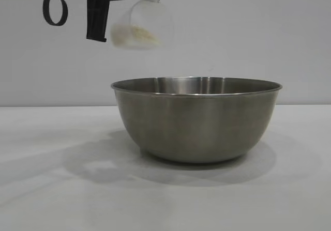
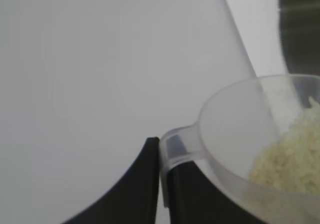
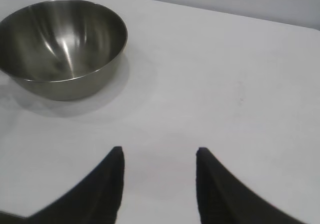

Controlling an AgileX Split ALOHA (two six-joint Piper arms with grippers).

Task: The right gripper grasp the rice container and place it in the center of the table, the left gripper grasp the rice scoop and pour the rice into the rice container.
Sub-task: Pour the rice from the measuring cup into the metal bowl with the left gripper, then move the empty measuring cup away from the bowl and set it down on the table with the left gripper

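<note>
The rice container (image 1: 196, 120) stands upright on the table (image 1: 51, 189), about mid-table in the exterior view, and appears empty inside in the right wrist view. The left hand (image 1: 98, 14) hangs up high, left of the bowl's rim and above it, pinching the rice scoop (image 1: 140, 24) by its handle; the scoop is tipped, with the rice (image 1: 135, 34) banked in its lower side, none spilling that I can see. The step in hand looks to be the pour. To do it well, I would carry the scoop's mouth inward until it sits over the bowl's middle, not over the near rim, lower it closer to the opening, then roll the wrist slowly so the grains slide in rather than bounce out. The right hand (image 3: 160, 179) is spread, holding nothing, well apart from the bowl.
</note>
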